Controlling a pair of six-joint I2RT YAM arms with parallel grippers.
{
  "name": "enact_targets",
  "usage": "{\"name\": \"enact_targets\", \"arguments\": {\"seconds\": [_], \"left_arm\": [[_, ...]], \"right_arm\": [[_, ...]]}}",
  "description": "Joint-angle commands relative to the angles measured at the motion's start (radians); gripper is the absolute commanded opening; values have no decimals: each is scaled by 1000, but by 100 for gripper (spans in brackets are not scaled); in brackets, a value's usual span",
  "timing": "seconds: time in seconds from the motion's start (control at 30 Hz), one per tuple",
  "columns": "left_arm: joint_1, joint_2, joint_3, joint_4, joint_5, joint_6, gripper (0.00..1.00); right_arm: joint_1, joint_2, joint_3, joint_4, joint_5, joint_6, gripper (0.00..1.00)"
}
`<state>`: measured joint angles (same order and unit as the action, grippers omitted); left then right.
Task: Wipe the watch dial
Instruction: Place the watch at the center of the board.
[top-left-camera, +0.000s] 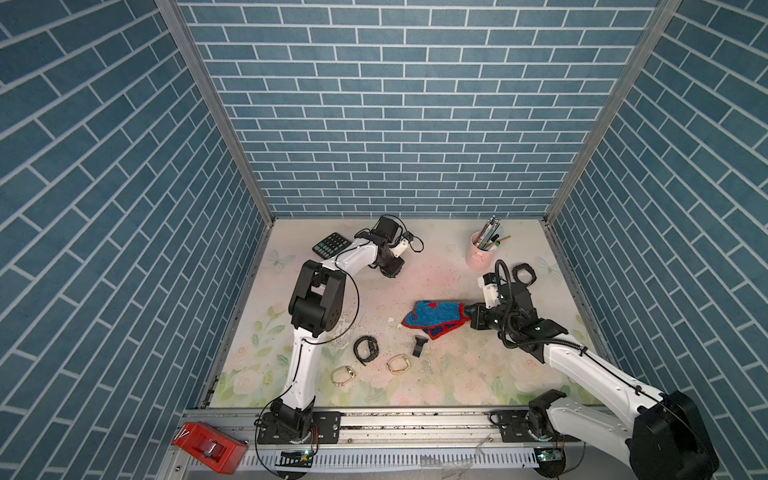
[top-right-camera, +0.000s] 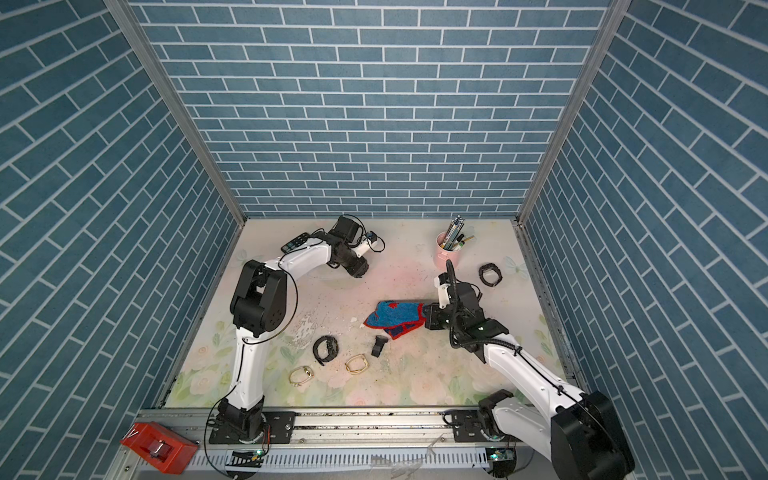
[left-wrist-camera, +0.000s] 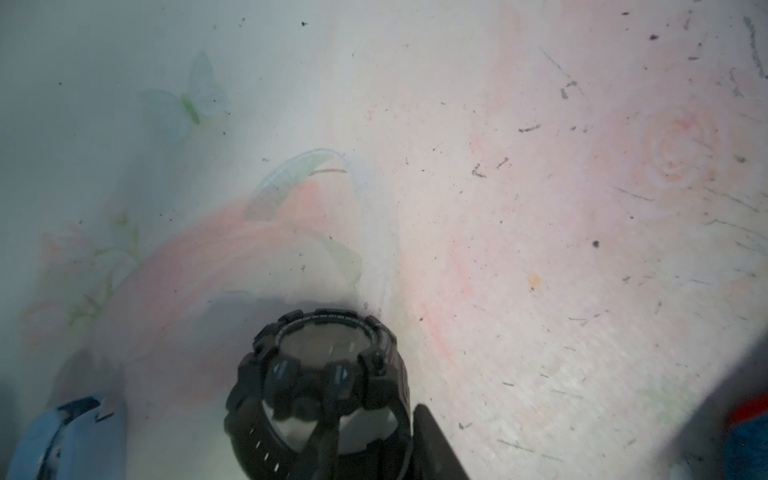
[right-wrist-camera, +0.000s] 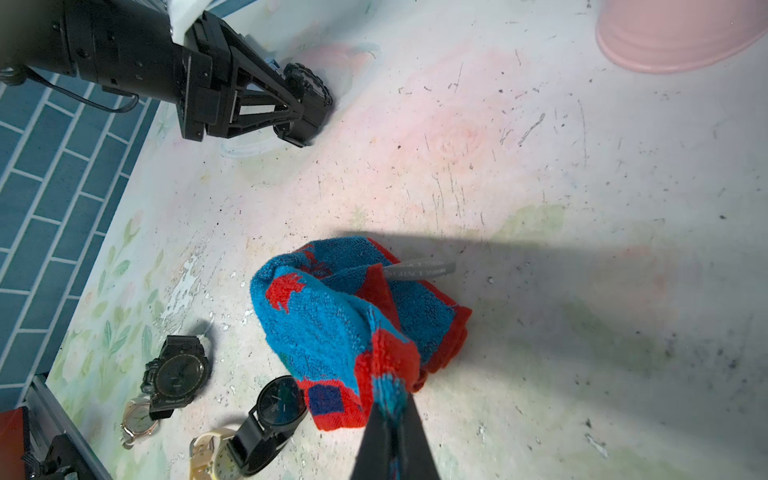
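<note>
Plainly, we were not wiping at this moment. Our left gripper (right-wrist-camera: 301, 106) stood with its jaws parted around the black watch (left-wrist-camera: 320, 386), one pad clear of the case. The watch appeared to rest on the table (top-left-camera: 436, 257) toward its back, left of centre, dial (left-wrist-camera: 324, 345) uncovered. Our right gripper (right-wrist-camera: 390, 415) was clamped on the blue-and-red cloth (top-left-camera: 436, 318), mid-table and well apart from the watch. We judged the next move called for carrying the cloth across to that dial and steadying the watch.

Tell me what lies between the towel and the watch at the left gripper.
Only bare, scuffed tabletop separates towel and watch, clearest in the right wrist view.
</note>
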<state>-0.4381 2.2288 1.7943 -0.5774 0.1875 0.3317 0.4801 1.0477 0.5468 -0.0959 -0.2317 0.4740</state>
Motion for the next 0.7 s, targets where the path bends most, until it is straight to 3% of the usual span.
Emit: {"name": "enact_targets", "arguments": {"seconds": [0.0,0.33,0.67], "left_arm": [[5,-31,-2,-52,-5,-15,41],[5,-328,-195,85,64,-59,48],[-26,-678,-571,361,127,-155,55]], "right_arm": [[-3,-25,35,-39,29,7,0],[-3,0,60,-27,79,-18,0],[-4,20,96,-25,210,-71,0]]}}
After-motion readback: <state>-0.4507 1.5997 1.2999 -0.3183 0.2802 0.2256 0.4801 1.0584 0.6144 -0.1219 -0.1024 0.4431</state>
